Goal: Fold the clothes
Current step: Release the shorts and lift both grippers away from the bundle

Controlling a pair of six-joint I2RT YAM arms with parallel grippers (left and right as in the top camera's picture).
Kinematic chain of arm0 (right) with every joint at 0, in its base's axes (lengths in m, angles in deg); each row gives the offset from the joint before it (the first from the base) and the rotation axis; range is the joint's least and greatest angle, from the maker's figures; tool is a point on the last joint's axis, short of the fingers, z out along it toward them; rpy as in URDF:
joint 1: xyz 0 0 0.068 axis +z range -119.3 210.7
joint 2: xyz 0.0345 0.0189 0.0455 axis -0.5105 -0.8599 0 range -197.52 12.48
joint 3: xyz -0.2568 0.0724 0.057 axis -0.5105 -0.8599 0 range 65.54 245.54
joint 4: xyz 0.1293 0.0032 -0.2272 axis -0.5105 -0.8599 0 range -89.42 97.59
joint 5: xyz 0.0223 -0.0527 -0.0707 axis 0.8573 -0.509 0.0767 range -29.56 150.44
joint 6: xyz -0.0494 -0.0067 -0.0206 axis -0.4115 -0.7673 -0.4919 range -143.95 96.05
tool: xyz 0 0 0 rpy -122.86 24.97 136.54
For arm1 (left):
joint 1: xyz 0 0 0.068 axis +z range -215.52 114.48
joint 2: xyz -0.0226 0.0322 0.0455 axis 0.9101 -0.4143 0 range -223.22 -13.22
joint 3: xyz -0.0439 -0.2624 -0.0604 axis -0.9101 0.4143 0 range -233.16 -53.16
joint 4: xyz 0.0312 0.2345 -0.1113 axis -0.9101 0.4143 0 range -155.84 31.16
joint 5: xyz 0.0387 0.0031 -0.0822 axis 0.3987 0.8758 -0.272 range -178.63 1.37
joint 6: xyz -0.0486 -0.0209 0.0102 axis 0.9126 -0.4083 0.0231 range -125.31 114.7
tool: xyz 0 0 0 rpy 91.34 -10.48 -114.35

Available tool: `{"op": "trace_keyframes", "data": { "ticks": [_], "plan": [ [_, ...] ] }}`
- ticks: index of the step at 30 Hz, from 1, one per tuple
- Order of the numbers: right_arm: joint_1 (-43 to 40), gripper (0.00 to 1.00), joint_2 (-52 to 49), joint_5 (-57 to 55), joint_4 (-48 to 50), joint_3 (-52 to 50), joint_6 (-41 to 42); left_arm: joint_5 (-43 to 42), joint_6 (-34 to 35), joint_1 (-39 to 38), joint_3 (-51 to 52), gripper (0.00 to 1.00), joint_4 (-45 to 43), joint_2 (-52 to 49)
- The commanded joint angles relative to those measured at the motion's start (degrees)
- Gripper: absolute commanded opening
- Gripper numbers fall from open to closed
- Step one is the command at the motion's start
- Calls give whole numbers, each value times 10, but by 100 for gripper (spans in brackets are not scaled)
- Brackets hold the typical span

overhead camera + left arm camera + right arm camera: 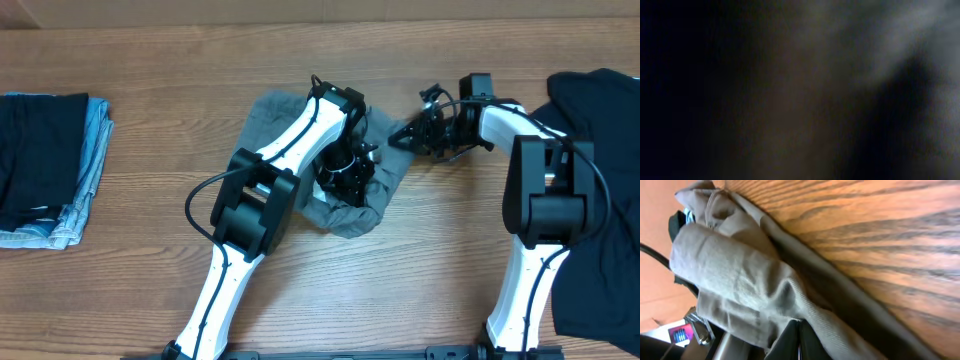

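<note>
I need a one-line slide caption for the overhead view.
Left gripper and right gripper meet at a crumpled grey garment; folded clothes lie at image left, a black garment at image right.

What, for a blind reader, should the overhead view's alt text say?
A crumpled grey garment lies on a wooden table: the left tool is buried in it, the right tool grips its right corner. Folded clothes lie left, a black garment right.

This looks like a robotics lab station: my left arm [250,215] and right arm [540,200] rise from the lower edge of a wood-grain bench [130,250], folded clothes [45,165] stacked at left.
</note>
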Motion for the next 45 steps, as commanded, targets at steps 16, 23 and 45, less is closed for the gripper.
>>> {"op": "trace_keyframes", "data": {
  "ticks": [16,23,45],
  "plan": [
    [6,4,30,-7,-179,167,-67,258,118,133,-315,48,56,95],
    [95,10,38,-56,-453,212,-193,183,-34,270,-205,97,13,95],
    [174,7,36,-632,-305,57,-88,183,-48,288,-44,93,-134,95]
  ]
}}
